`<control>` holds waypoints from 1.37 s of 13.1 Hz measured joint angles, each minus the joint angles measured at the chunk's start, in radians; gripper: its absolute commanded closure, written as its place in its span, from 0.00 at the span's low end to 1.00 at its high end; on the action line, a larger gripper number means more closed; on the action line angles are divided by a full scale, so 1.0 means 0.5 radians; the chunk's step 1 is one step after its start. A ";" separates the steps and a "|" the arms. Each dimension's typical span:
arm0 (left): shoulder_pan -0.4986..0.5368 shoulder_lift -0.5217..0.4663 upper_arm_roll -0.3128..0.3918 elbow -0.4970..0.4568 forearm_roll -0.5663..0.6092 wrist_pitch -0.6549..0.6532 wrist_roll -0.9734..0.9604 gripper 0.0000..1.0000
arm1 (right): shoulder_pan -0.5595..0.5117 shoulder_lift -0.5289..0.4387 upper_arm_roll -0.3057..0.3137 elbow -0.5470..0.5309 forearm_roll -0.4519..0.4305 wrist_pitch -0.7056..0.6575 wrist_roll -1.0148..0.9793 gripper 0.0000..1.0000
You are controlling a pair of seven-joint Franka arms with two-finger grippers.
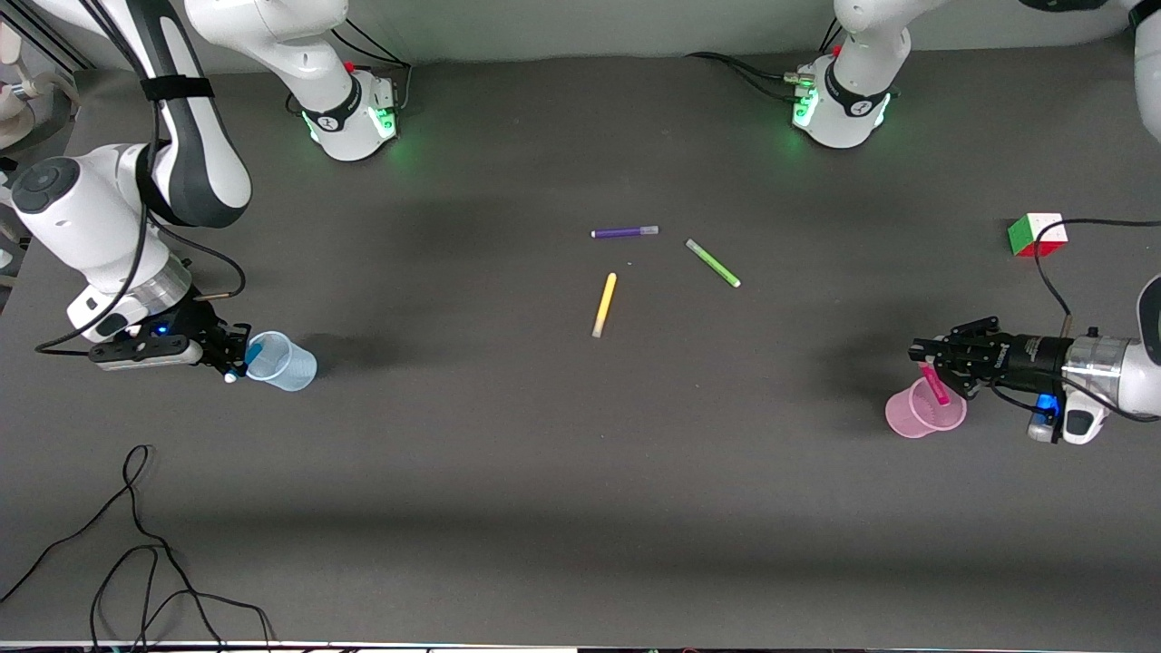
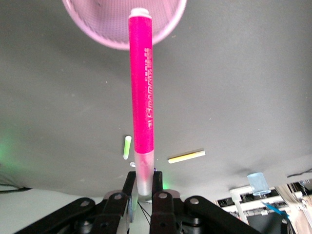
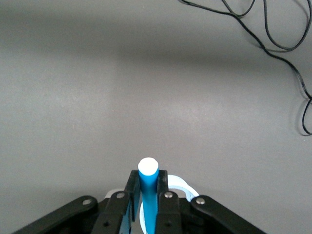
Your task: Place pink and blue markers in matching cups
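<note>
Both arms are at their drop spots w/ a marker each. Left gripper (image 1: 923, 361), mid-right of the front view, is pinched on the pale cap end of the pink marker (image 1: 933, 384); the body slants down so its tip sits over the mouth of the pink cup (image 1: 914, 419), lower right of frame. The left wrist view shows it well: pink marker (image 2: 142, 87) runs straight out from the pads to the pink cup (image 2: 117, 34) rim at top centre, prob. lined up that way so it falls in when let go. Right gripper (image 1: 232, 355), mid-left of the front view, is pressed onto the blue marker (image 1: 253, 352), its end at the rim of the blue cup (image 1: 288, 363). In the right wrist view the blue marker (image 3: 148, 192) stands clamped between the fingers at bottom centre, white end up, w/ the blue cup (image 3: 183, 185) rim just beside. Purple marker (image 1: 624, 232), green marker (image 1: 713, 263), yellow marker (image 1: 604, 305) lie centre-frame, not needed. Cube (image 1: 1037, 234) sits at right edge.
</note>
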 measured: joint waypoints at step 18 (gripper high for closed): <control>-0.311 -0.558 -0.101 0.235 1.061 -0.090 0.380 0.00 | 0.000 0.175 -0.042 0.059 0.000 0.071 -0.071 0.00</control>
